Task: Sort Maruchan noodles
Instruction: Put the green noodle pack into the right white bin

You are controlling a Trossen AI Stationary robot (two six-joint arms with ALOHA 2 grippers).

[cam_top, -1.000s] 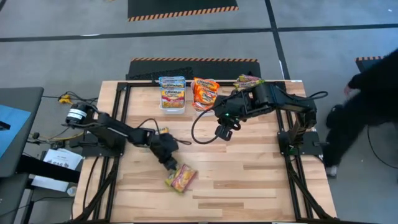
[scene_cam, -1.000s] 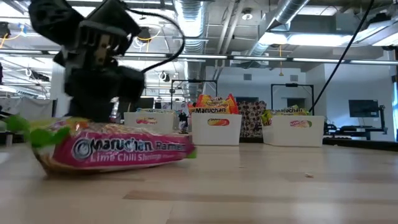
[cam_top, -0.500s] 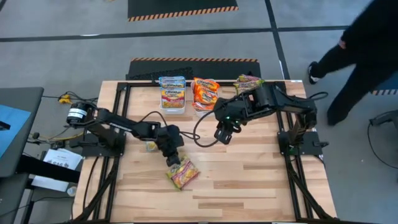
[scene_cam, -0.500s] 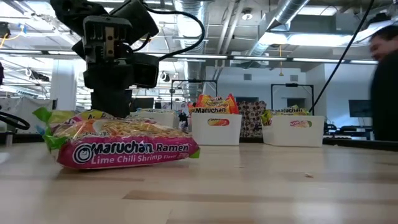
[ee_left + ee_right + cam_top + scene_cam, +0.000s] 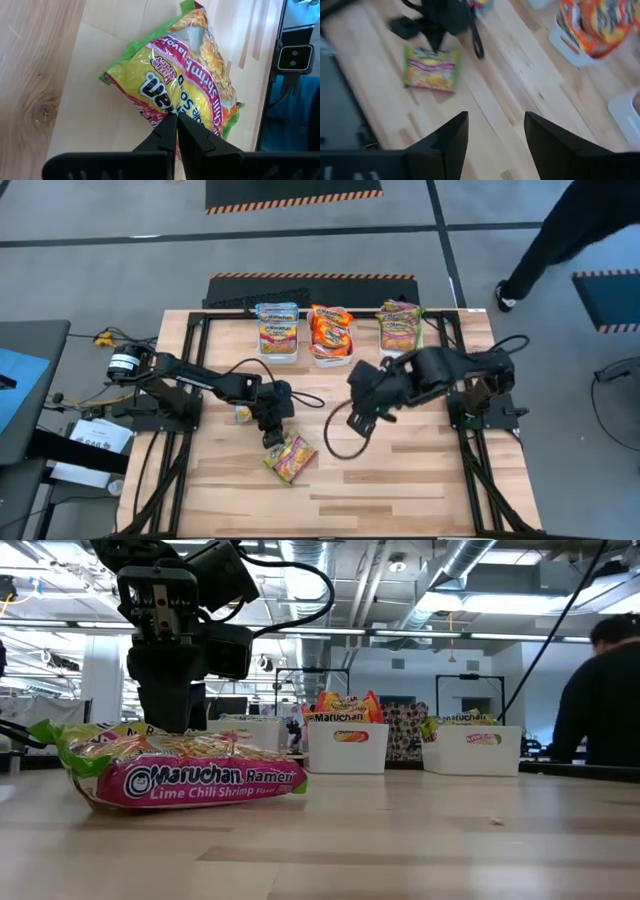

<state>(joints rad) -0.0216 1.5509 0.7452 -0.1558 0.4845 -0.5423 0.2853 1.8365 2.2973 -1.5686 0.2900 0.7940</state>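
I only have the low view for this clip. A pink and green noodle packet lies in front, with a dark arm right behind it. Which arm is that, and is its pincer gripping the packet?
Observer: It is the left arm. Its left pincer is shut, with the tips pinching the noodle packet's film between them.
Operator: Where is the other arm?
Observer: The right pincer is open and empty, above bare table right of the packet.
Operator: Any bin free?
Observer: No, all three bins hold packets; the right bin has green-and-pink ones.
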